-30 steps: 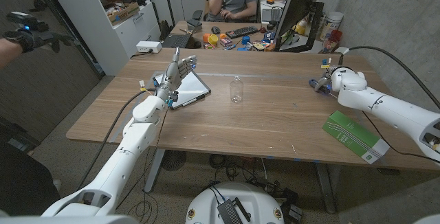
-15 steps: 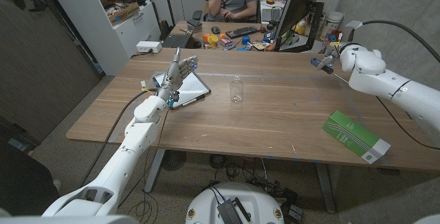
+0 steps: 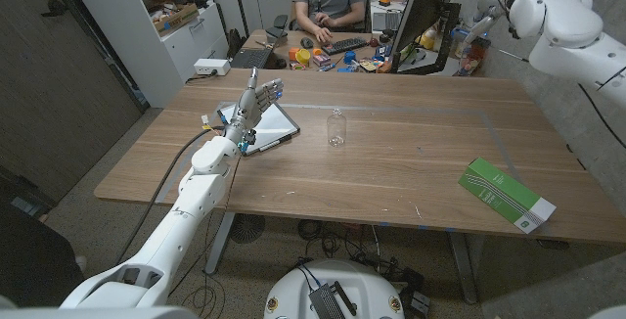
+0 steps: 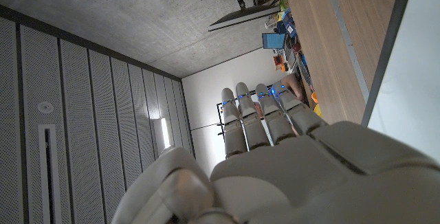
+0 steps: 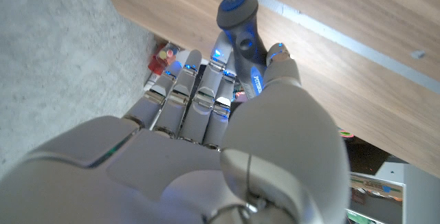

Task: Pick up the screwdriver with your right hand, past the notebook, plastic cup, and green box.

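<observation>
Pickup is looking essentially finished, since the right hand (image 5: 227,114) is gripping the screwdriver (image 5: 238,25) with fingers wrapped around its blue handle and holding it high above the table's (image 3: 411,162) far right corner, while the left hand (image 3: 256,99) is standing open-fingered over the notebook (image 3: 264,123).

One notebook (image 3: 262,123), one clear plastic cup (image 3: 336,128) and one green box (image 3: 506,194) are on the wooden table (image 3: 391,172); one screwdriver (image 5: 238,28) sits in the right hand (image 5: 206,148).
</observation>
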{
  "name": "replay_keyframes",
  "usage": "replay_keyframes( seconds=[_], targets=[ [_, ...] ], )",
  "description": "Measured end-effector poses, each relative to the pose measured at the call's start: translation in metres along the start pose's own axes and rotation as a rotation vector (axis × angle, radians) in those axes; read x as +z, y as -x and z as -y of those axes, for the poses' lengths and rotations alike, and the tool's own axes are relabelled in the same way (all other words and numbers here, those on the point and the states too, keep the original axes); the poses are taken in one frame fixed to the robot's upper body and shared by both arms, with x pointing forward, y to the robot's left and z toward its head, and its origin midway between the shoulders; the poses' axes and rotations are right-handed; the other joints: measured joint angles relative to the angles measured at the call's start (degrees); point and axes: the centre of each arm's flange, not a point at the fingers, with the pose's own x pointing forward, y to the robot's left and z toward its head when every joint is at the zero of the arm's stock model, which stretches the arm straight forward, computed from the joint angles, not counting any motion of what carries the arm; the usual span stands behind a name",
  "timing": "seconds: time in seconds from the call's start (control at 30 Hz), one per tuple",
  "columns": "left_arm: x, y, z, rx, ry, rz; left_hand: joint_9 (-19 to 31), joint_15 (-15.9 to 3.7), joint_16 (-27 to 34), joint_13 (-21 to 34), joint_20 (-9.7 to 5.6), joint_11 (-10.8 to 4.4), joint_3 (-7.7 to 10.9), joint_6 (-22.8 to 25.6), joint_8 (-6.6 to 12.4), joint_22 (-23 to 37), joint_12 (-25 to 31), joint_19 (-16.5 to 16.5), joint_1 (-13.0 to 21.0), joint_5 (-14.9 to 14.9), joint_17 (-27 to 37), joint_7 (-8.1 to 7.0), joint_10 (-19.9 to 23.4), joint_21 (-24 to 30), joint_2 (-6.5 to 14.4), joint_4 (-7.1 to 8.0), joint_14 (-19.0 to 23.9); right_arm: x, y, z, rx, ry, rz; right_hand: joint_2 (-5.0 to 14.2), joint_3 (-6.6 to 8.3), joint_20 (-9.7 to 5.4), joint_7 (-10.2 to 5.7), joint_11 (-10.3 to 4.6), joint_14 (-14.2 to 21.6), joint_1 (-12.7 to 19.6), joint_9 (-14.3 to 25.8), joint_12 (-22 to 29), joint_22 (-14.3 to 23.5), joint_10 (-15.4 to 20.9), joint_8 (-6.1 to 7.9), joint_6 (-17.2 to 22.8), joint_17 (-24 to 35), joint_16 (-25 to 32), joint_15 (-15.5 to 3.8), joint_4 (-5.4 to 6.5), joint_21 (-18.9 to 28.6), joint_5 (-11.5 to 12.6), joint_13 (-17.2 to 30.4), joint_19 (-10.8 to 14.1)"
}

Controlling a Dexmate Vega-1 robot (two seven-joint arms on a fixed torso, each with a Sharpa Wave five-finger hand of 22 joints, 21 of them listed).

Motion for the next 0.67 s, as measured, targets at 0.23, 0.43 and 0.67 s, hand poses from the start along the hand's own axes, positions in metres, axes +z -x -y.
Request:
replay_keyframes(
  seconds=[0.23,0.43,0.67],
  targets=[
    [0.004,0.002,0.000,0.003,0.002,0.010,0.00,0.00,0.00,0.00,0.00,0.00,0.00,-0.32,0.00,0.00,0.00,0.00,0.00,0.00,0.00,0.31,0.00,0.00,0.00,0.00,0.00,-0.025,0.023,0.109,-0.159,0.049,-0.038,-0.36,0.00,-0.19,-0.10,-0.19,0.00,0.36,0.33,0.08,0.27,0.19,0.10,0.10,-0.16,-0.22,0.00,0.00,0.00,-0.42,0.41,0.19],
    [0.006,0.002,0.000,0.004,0.002,0.014,0.00,0.00,0.00,0.00,0.00,0.00,-0.15,-0.32,0.00,0.00,0.00,0.00,0.00,0.00,0.00,0.31,0.00,0.00,0.00,0.15,0.00,-0.029,0.031,0.128,-0.178,0.085,-0.052,-0.36,0.00,-0.19,-0.32,-0.19,-0.01,0.36,0.54,0.51,0.27,0.19,0.46,-0.11,-0.06,-0.66,0.00,0.00,0.00,-0.66,0.81,0.19],
    [0.008,0.004,0.001,0.004,0.002,0.017,0.00,0.00,0.00,0.00,0.00,0.00,-0.17,-0.32,0.00,0.00,0.00,0.00,0.00,0.00,0.00,0.31,0.00,0.00,0.00,0.17,0.00,-0.031,0.037,0.141,-0.194,0.103,-0.056,-0.36,0.01,-0.19,-0.32,-0.40,-0.01,0.36,0.84,0.51,0.27,-0.02,0.66,-0.11,0.00,-1.06,0.00,0.00,0.00,-0.87,1.22,0.19]
  ],
)
